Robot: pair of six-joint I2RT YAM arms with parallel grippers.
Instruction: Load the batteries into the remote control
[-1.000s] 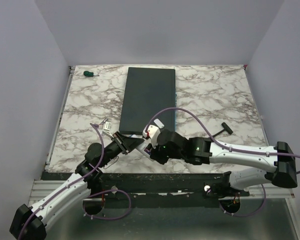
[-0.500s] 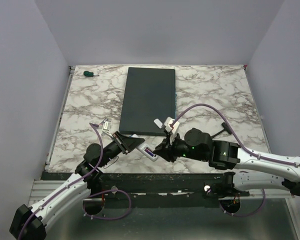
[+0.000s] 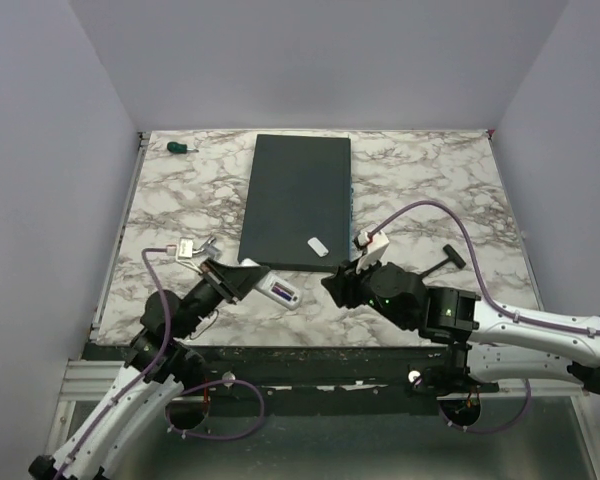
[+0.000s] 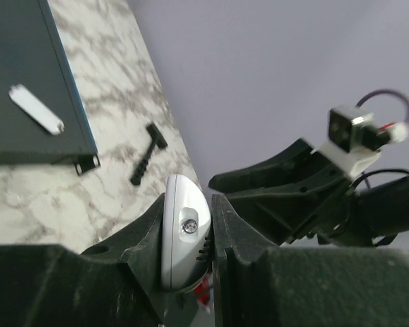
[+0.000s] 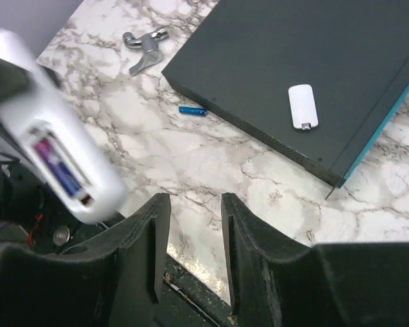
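My left gripper (image 3: 258, 284) is shut on one end of the white remote control (image 3: 280, 293) and holds it over the table's near edge, bay side up. A purple-blue battery (image 5: 58, 167) lies in the bay. In the left wrist view the remote's rounded end (image 4: 185, 228) sits clamped between the jaws of the left gripper (image 4: 188, 235). The blue battery (image 5: 192, 110) lies on the marble by the slab's near edge. My right gripper (image 3: 337, 286) is open and empty, right of the remote and apart from it; it also shows in its own view (image 5: 194, 201).
The large dark grey slab (image 3: 295, 200) lies mid-table with the small white cover piece (image 3: 318, 246) on it. A black T-shaped tool (image 3: 448, 260) lies to the right, a green-handled screwdriver (image 3: 180, 148) at the far left. A small silver metal piece (image 5: 144, 49) lies beyond the blue battery.
My right gripper has drawn back to the right, away from the remote. My left arm has pulled back to the left, taking the remote with it.
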